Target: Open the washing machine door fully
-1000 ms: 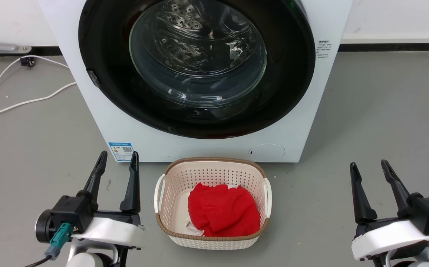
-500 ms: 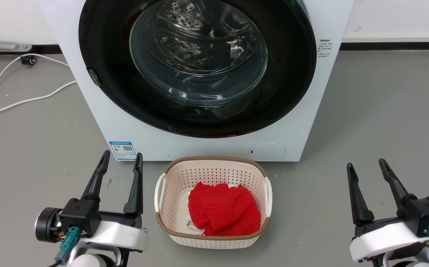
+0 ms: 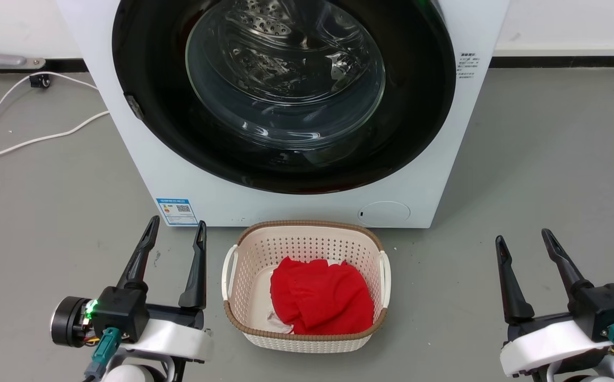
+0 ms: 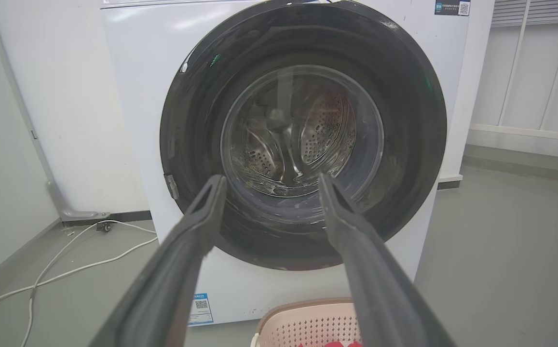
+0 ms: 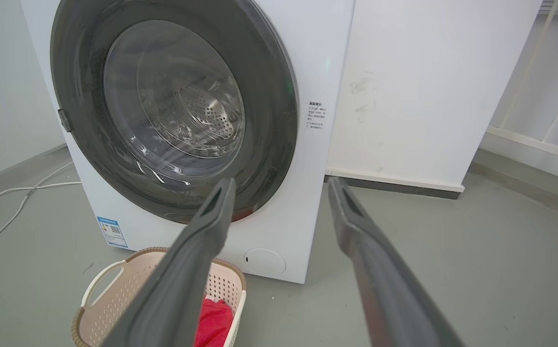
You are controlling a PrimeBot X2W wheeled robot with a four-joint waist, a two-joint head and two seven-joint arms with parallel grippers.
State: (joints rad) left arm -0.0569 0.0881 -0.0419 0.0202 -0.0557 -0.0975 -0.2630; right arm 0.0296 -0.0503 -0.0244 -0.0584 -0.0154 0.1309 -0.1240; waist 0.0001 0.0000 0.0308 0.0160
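Left gripper (image 3: pixel 177 220): drifting slightly right, spread wide.
Right gripper (image 3: pixel 521 235): waiting, spread wide.
Door (image 3: pixel 147 63): sitting shut; needing hooking at left-edge tab (image 3: pixel 132 107), pulling steadily.

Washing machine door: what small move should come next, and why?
Probably raise the left tool toward the small grey tab on the left rim of the door. The door sits shut against the washing machine. The left tool and the right tool hang open, low, touching nothing. That tab looks like the only pull point, and the left tool is nearer.
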